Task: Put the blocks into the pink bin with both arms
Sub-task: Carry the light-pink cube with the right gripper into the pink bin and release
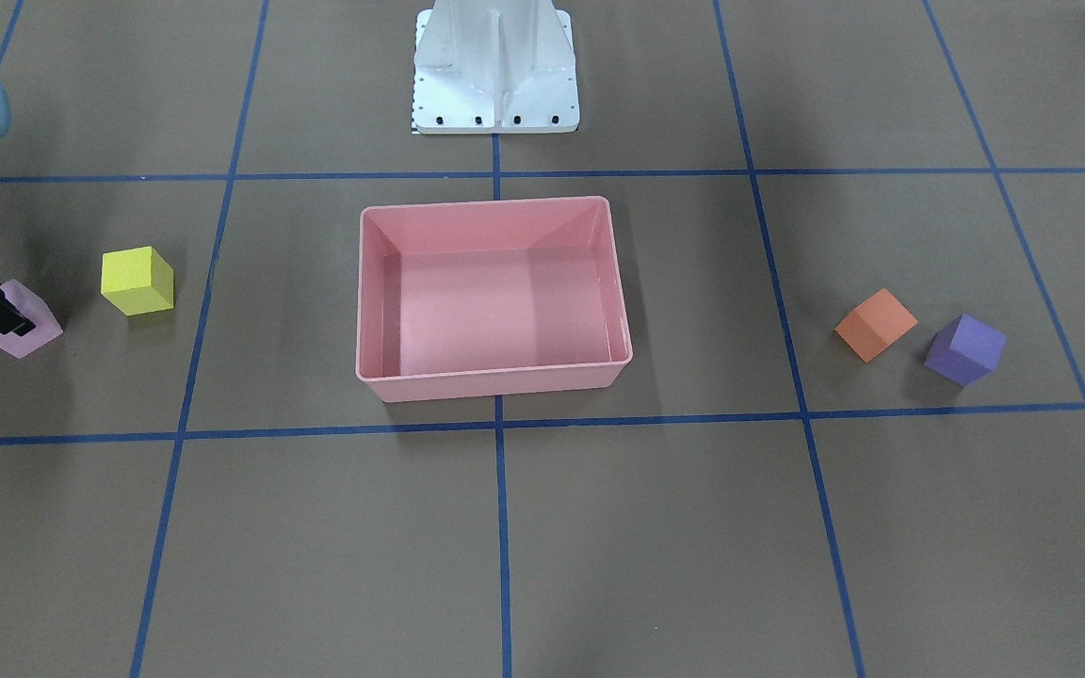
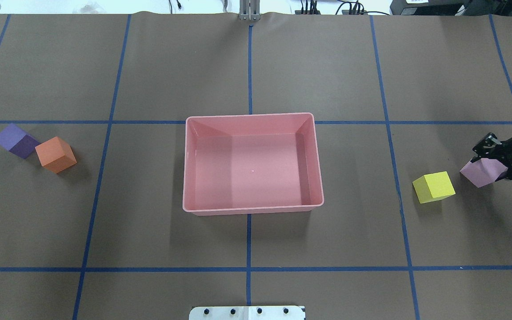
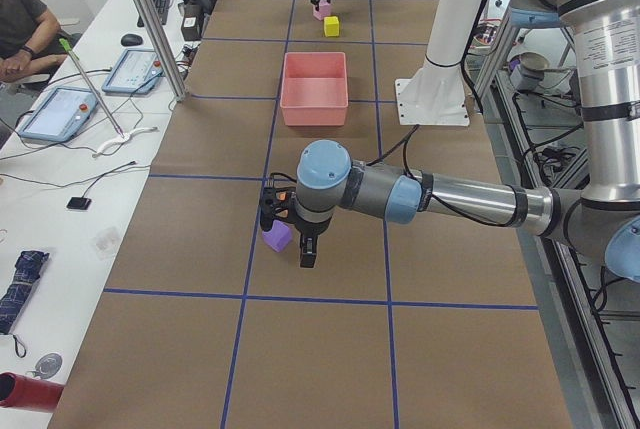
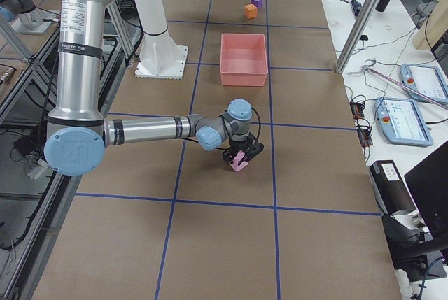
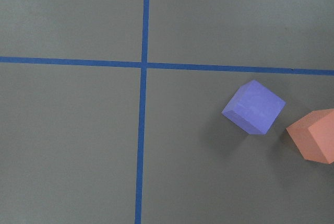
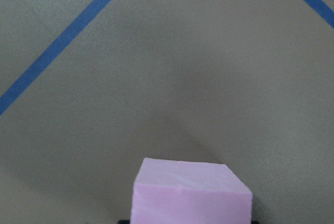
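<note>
- The right gripper (image 2: 499,166) is closing on the lilac block (image 2: 480,174), far right of the pink bin (image 2: 251,116).
- The left gripper (image 3: 290,236) hangs by the purple block (image 2: 16,140); it is wide open.
- Next, I reckon: lift clear, carry binward.

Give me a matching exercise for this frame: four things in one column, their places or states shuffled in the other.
1 lilac block
2 yellow block
3 orange block
4 pink bin

a empty, in the centre
b right beside the purple block
c between the fingers of the right pincer
d standing free, no pincer on it

Pairs: 1-c, 2-d, 3-b, 4-a
</note>
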You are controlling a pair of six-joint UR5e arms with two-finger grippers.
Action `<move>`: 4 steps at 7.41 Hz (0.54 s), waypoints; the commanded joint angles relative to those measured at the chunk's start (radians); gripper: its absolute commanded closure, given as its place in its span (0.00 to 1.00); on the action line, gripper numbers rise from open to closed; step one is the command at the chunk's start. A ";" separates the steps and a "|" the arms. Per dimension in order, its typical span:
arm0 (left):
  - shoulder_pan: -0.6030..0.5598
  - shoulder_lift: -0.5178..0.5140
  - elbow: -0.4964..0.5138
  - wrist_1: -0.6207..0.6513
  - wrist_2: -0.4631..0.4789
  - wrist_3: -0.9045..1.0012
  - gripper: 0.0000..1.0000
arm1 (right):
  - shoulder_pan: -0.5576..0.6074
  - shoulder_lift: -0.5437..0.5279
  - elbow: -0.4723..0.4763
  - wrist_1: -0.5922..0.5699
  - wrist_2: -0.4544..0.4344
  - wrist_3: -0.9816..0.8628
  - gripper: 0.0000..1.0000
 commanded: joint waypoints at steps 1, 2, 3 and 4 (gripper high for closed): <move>0.000 0.000 0.000 0.001 -0.001 0.000 0.00 | 0.004 0.012 0.119 -0.017 -0.001 0.003 1.00; 0.000 0.002 0.002 0.001 -0.002 0.000 0.00 | 0.007 0.065 0.192 -0.084 -0.004 0.003 1.00; 0.000 0.002 0.002 0.002 -0.002 0.000 0.00 | 0.007 0.208 0.205 -0.208 -0.007 0.005 1.00; 0.000 0.005 0.002 0.005 -0.004 0.000 0.00 | -0.032 0.374 0.205 -0.341 -0.010 0.041 1.00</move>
